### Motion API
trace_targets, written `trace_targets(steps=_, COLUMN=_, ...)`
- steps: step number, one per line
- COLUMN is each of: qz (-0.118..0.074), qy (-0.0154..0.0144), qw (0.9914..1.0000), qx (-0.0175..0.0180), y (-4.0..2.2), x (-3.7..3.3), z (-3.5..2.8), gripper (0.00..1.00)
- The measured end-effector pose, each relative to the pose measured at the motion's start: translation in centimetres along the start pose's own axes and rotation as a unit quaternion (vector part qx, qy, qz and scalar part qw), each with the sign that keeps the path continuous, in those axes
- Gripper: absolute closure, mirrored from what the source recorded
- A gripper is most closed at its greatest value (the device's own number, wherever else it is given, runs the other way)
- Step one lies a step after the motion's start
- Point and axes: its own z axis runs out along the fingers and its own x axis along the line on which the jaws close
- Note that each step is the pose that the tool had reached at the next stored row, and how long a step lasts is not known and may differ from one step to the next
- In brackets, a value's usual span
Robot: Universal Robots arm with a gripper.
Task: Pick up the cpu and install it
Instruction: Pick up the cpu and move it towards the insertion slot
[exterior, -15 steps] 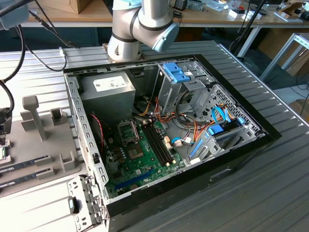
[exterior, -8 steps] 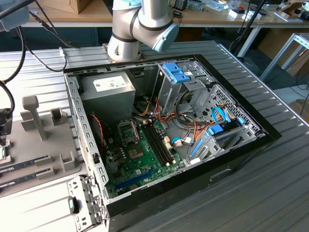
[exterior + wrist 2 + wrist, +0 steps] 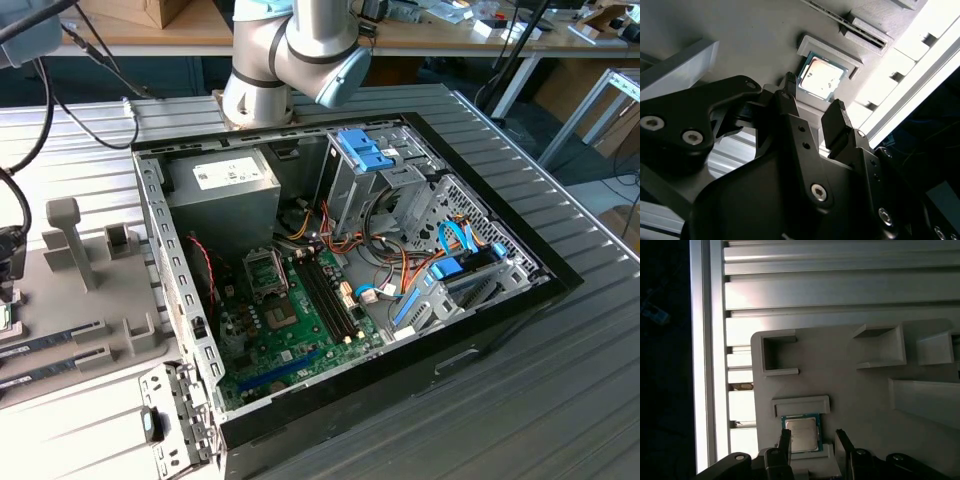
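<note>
The cpu (image 3: 801, 433) lies flat with its silver metal top facing up and a thin green rim showing round it. It sits in a shallow square seat of a light grey holder (image 3: 855, 390), with a raised lip of the holder just beside it on one edge. In the second wrist view the cpu (image 3: 821, 77) catches a bright glare, and the holder (image 3: 740, 30) spreads out around it.

The gripper (image 3: 815, 447) hangs directly over the chip with its black fingers (image 3: 784, 444) apart and nothing held between them. One fingertip lines up with one edge of the cpu, while the other stands off past the opposite edge. Whether either tip touches the chip or the holder cannot be told. The second wrist view shows the gripper (image 3: 812, 102) the same way, fingers (image 3: 837, 120) spread to either side of the chip.

The holder rests on a bench (image 3: 840, 295) of ribbed aluminium slats. In the exterior view the holder (image 3: 90, 300) lies at the exterior view's left, just beside an open black computer case (image 3: 420, 370) lying on its side on the bench (image 3: 560, 400). Inside the case are a green motherboard (image 3: 290, 335) with a square metal socket frame (image 3: 268, 272), a grey power-supply box (image 3: 222, 185), and a metal drive cage with blue latches (image 3: 365, 150). The arm's base joint (image 3: 300, 40) rises behind the case.
</note>
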Motion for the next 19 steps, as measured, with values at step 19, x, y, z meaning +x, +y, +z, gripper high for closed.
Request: trace_targets(steps=19, qz=-0.003, qy=0.0002, qw=1.0, qx=0.0004, y=-0.05, x=0.22, z=0.84, gripper=0.52)
